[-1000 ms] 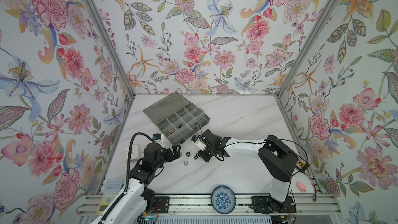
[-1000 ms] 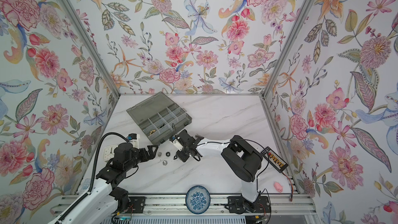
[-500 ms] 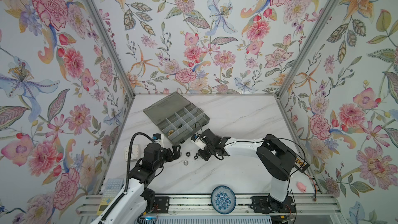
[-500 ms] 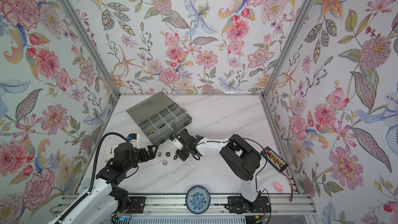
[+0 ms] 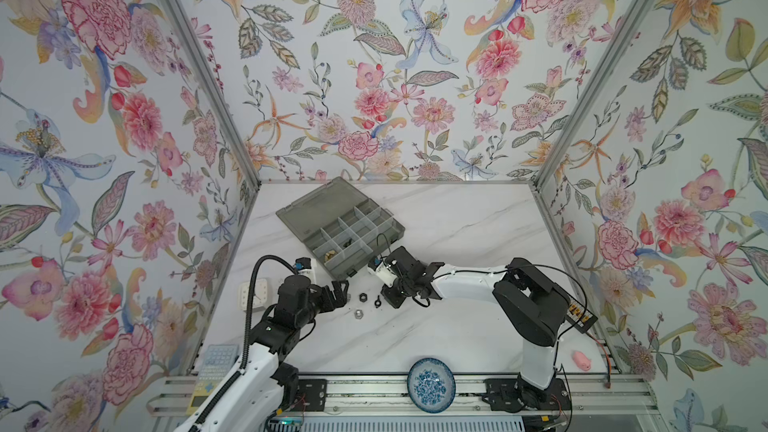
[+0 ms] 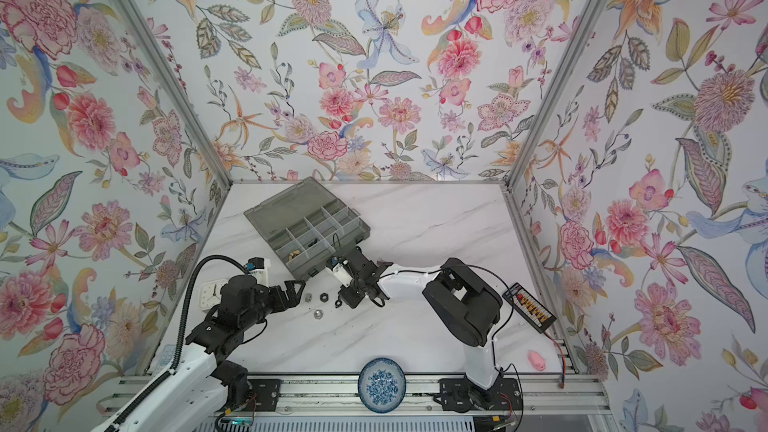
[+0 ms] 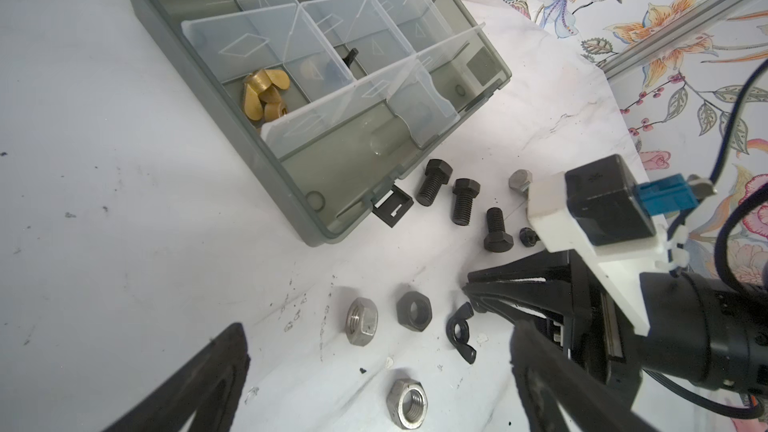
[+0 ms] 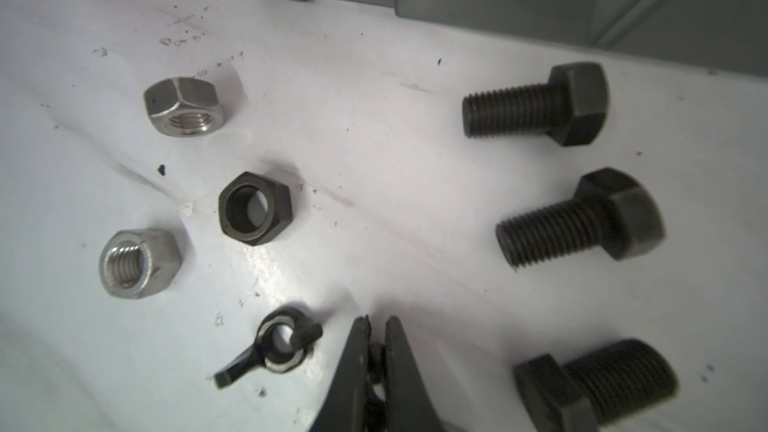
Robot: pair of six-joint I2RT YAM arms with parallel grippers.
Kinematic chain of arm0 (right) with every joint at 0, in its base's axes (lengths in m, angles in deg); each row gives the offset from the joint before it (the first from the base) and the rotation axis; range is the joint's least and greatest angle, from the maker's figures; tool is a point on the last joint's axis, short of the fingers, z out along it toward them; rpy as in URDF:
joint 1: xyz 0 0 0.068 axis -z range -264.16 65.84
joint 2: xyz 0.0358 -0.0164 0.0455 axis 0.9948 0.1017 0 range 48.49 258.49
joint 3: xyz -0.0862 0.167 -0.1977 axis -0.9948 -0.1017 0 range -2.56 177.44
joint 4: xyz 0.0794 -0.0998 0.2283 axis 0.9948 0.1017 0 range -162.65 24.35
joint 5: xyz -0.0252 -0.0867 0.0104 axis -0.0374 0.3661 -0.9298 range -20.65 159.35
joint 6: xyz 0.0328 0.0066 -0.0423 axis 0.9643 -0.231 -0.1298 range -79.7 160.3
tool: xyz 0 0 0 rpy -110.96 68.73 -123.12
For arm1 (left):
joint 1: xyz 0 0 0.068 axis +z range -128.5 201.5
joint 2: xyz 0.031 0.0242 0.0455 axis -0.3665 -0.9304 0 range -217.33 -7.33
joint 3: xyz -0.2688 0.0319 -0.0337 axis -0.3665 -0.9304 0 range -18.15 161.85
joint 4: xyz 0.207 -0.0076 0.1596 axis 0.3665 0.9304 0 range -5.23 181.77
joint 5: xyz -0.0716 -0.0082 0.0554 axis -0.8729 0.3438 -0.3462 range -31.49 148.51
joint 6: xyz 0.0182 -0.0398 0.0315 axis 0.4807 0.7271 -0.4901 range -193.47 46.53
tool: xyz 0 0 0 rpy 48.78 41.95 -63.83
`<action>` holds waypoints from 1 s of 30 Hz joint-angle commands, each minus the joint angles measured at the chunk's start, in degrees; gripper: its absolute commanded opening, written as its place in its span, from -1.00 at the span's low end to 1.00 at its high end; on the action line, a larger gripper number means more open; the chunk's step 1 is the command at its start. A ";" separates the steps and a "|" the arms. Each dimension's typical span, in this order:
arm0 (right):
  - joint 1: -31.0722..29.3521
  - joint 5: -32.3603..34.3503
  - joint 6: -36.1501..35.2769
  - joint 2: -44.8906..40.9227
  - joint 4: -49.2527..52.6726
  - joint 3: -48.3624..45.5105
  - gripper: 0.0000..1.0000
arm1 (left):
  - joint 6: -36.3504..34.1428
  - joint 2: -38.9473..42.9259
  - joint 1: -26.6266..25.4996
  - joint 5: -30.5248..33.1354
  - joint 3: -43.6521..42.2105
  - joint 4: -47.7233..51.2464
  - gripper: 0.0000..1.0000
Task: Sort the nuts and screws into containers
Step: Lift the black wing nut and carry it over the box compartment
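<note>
- A small white clock (image 6: 211, 295) lies on the white table (image 5: 457, 234), far over on the left side.
- The left gripper (image 5: 340, 293) sits low over the table, next to the clock. Its fingers (image 7: 199, 384) are spread wide apart. It holds nothing.
- The grey box (image 5: 291, 214) sits behind the left gripper with its lid open. It is turned a bit crooked.
- Some brass wing nuts (image 7: 264, 95) sit in one little room of the box, near the front. A small black piece (image 7: 352, 58) sits in the room beside them. I cannot tell what it is.
- A silver nut (image 7: 362, 322) lies on the table just in front of the open left gripper. A second silver nut (image 7: 407, 403) lies near it.
- A black nut (image 7: 413, 310) lies right beside the silver nut, but they do not touch.
- A black wing nut (image 8: 276, 340) lies flat on the table next to the black nut.
- The right gripper (image 8: 377, 324) points down at the table just beside the black wing nut. Its fingers are pressed together. It has not got hold of the wing nut.
- Three black bolts (image 8: 582, 214) lie on their sides on the table, between the front of the box and the right gripper.
- A silver bolt (image 7: 520, 180) lies past them, half hidden behind the right arm's camera.
- A round blue and white dish (image 5: 431, 384) sits at the front edge of the table, well apart from the nuts.
- A little pink toy (image 5: 582, 360) lies far over on the right.
</note>
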 commanded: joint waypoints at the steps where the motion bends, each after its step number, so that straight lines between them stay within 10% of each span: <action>1: 0.58 -0.75 0.22 -1.07 0.60 -0.14 -0.95 | 0.04 0.15 0.62 0.31 -0.53 -1.09 0.99; 30: 4.01 -1.97 -1.69 6.62 -9.73 25.67 -1.00 | 0.42 1.23 0.61 0.58 -1.59 -0.81 0.99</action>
